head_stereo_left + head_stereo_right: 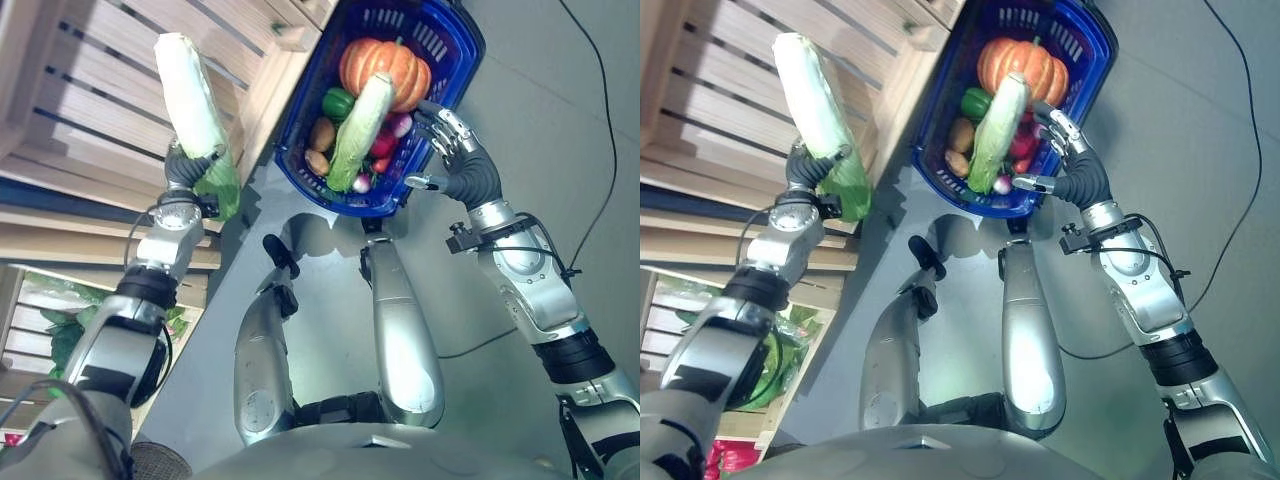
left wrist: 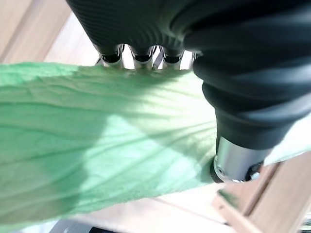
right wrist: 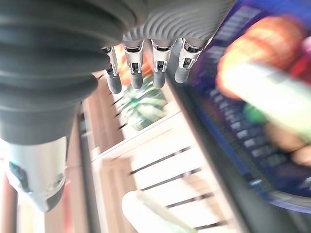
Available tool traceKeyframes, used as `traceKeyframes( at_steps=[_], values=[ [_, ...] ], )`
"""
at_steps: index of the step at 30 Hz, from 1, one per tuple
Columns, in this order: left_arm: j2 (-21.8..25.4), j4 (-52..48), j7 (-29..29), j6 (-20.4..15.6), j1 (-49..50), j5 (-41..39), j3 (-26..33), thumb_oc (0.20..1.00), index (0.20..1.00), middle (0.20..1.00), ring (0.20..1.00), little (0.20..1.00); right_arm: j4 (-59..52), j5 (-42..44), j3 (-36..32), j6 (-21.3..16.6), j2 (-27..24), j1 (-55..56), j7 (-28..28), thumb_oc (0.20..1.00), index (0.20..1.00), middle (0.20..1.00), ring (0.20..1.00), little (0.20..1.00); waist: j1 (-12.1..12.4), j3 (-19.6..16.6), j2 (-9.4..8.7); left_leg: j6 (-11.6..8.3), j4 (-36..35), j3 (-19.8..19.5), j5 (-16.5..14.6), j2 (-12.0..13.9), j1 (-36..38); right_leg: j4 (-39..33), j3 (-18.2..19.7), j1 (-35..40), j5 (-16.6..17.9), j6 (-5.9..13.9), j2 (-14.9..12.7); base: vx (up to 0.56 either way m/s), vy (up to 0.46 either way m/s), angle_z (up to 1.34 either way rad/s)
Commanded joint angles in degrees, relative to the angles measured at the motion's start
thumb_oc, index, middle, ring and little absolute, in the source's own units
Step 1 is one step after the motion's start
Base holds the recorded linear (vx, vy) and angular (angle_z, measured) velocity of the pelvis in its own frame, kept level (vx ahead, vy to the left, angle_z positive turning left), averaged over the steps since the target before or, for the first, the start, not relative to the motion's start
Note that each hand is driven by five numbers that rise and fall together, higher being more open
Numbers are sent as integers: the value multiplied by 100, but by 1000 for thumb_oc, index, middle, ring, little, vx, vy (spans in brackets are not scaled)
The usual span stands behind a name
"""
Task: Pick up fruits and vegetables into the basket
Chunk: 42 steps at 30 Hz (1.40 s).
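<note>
Gripping a cabbage (image 1: 195, 115) in my left robot hand (image 1: 190, 168), curled round it, left of the basket (image 1: 455, 60) | my right robot hand (image 1: 462, 160) spread, empty, beside the basket's right rim | pumpkin (image 1: 385, 68) inside.

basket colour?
Blue basket, floor-standing beside the wooden shelf; clearest in the left eye view.

Right hand (image 3: 146, 68) fingers straight, holding nothing. Past them a blue basket (image 3: 252, 145) with an orange pumpkin (image 3: 257, 48) (blurred) and pale cabbage (image 3: 282, 97). Wooden slatted crate (image 3: 160, 179) beside the basket.
</note>
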Motion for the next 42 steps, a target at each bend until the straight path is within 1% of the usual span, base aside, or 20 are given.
traceKeyframes(
  at_steps=[1, 3, 5, 6, 9, 12, 14, 15, 17, 19, 20, 21, 22, 23, 25, 30, 32, 35, 37, 42],
  values=[
    [360, -499, 321, -531, 50, 852, 222, 200, 200, 200, 200, 200, -517, 515, -72, -18, 406, -332, 109, 1000, 1000, 1000, 1000, 1000, 212, -257, -265, 105, 505, -12, -528, -162, 98, -458, -175, 622, -51, 160, -7, -13, -124, 23],
    [446, -793, 356, -565, 25, 1206, 171, 200, 200, 200, 200, 200, -548, 701, 37, 169, 567, -568, -29, 1000, 1000, 1000, 1000, 1000, 340, -257, -322, 118, 492, -77, -547, -173, 214, -507, -258, 816, -39, 172, -40, -11, -116, 18],
    [511, -998, 329, -542, -6, 1427, 140, 200, 200, 200, 200, 200, -507, 798, 115, 258, 694, -767, -167, 1000, 1000, 1000, 1000, 1000, 430, -257, -357, 130, 454, -126, -546, -197, 314, -570, -319, 964, -15, 179, -50, -11, -100, 25],
    [553, -1143, 362, -555, -44, 1672, 85, 200, 200, 200, 200, 200, -486, 867, 182, 318, 801, -907, -349, 1000, 1000, 1000, 1000, 1000, 504, -257, -378, 139, 429, -162, -547, -204, 394, -598, -365, 1064, -3, 187, -58, -16, -86, 24],
    [622, -1394, 352, -523, -152, 2159, -101, 200, 200, 200, 200, 200, -344, 971, 317, 292, 1010, -1227, -675, 1000, 1000, 1000, 1000, 1000, 648, -257, -431, 171, 389, -251, -570, -229, 604, -699, -469, 1346, 26, 207, -91, -4, -90, 19],
    [687, -1646, 302, -479, -196, 2665, -271, 200, 200, 200, 200, 200, -263, 1142, 417, 320, 1160, -1470, -821, 1000, 1000, 1000, 1000, 1000, 772, -258, -484, 198, 382, -315, -606, -246, 800, -777, -556, 1602, 49, 221, -119, 15, -73, 22],
    [726, -1769, 219, -508, -184, 2866, -347, 200, 200, 200, 200, 200, -186, 1247, 483, 420, 1237, -1574, -958, 1000, 1000, 1000, 1000, 1000, 849, -259, -513, 208, 388, -359, -632, -260, 926, -826, -609, 1773, 64, 233, -145, 47, -78, 15],
    [737, -1902, 131, -475, -164, 3063, -437, 200, 200, 200, 200, 200, -69, 1263, 555, 460, 1311, -1649, -1106, 1000, 1000, 1000, 1000, 1000, 921, -338, -535, 215, 378, -379, -657, -264, 1015, -894, -667, 1912, 73, 237, -173, 69, -70, 13],
    [742, -1948, 125, -481, -145, 3213, -502, 200, 200, 200, 200, 200, 7, 1336, 601, 494, 1349, -1697, -1222, 1000, 1000, 1000, 1000, 1000, 962, -384, -550, 215, 368, -394, -670, -264, 1074, -944, -700, 2001, 84, 240, -186, 65, -46, 16],
    [736, -2031, 110, -507, -138, 3497, -614, 200, 200, 200, 200, 200, 107, 1482, 655, 475, 1419, -1740, -1469, 1000, 1000, 1000, 1000, 1000, 1014, -471, -575, 220, 321, -408, -652, -269, 1138, -1052, -740, 2104, 139, 240, -199, 56, -36, 9],
    [741, -2099, 113, -494, -136, 3586, -674, 200, 200, 200, 200, 200, 160, 1577, 670, 449, 1444, -1749, -1575, 1000, 1000, 1000, 1000, 1000, 1036, -498, -581, 214, 322, -415, -694, -264, 1191, -1057, -762, 2166, 111, 253, -209, 38, -28, 9],
    [738, -2132, 108, -486, -134, 3616, -695, 200, 200, 200, 200, 200, 184, 1625, 672, 436, 1459, -1756, -1643, 1000, 1000, 1000, 1000, 1000, 1046, -519, -586, 218, 290, -414, -661, -266, 1196, -1096, -770, 2177, 151, 250, -209, 81, -38, 8],
    [685, -2237, 124, -474, -102, 3849, -781, 200, 200, 200, 200, 200, 306, 1777, 673, 408, 1543, -1736, -1862, 1000, 1000, 1000, 1000, 1000, 1076, -575, -600, 220, 244, -424, -665, -269, 1266, -1159, -793, 2260, 176, 264, -222, 67, -37, 5],
    [664, -2284, 164, -461, -111, 3956, -841, 200, 200, 200, 200, 200, 398, 1905, 675, 378, 1601, -1743, -1935, 1000, 1000, 1000, 1000, 1000, 1091, -598, -610, 221, 211, -423, -668, -272, 1314, -1208, -805, 2322, 188, 275, -227, 81, -45, 5],
    [617, -2410, 171, -383, -136, 4023, -938, 200, 200, 200, 200, 200, 545, 2207, 691, 243, 1725, -1742, -2091, 1000, 1000, 1000, 1000, 1000, 1133, -621, -638, 229, 174, -421, -690, -278, 1380, -1282, -840, 2415, 207, 292, -243, 42, -46, 11],
    [503, -2484, 187, -262, -208, 4375, -1161, 200, 200, 200, 200, 200, 858, 2829, 708, 70, 2013, -1764, -2061, 1000, 1000, 1000, 1000, 1000, 1204, -667, -692, 245, 169, -462, -757, -292, 1484, -1357, -884, 2578, 217, 305, -252, 43, -45, 5],
    [476, -2520, 140, -209, -212, 4474, -1235, 200, 200, 200, 200, 200, 924, 2916, 739, 40, 2100, -1768, -2029, 1000, 1000, 1000, 1000, 1000, 1227, -695, -711, 245, 164, -470, -776, -293, 1514, -1381, -901, 2624, 219, 312, -255, 50, -39, 3],
    [428, -2570, 100, -63, -242, 4716, -1389, 200, 200, 200, 200, 200, 1021, 3067, 833, 132, 2158, -1806, -2046, 1000, 1000, 1000, 1000, 1000, 1253, -729, -737, 246, 151, -485, -796, -295, 1564, -1425, -911, 2693, 231, 323, -263, 50, -23, 4],
    [390, -2597, 21, 106, -263, 4896, -1505, 200, 200, 200, 200, 200, 1118, 3235, 905, 177, 2196, -1806, -1979, 1000, 1000, 1000, 1000, 1000, 1263, -751, -742, 253, 139, -487, -812, -297, 1605, -1460, -922, 2749, 232, 326, -264, 48, -13, 2],
    [262, -2637, -234, 200, -389, 5134, -1783, 200, 200, 200, 200, 200, 1314, 3782, 1086, 225, 2336, -1865, -1678, 1000, 1000, 1000, 1000, 1000, 1292, -792, -759, 255, 124, -510, -847, -305, 1643, -1529, -948, 2831, 227, 336, -270, 0, 0, 0]
  ],
)
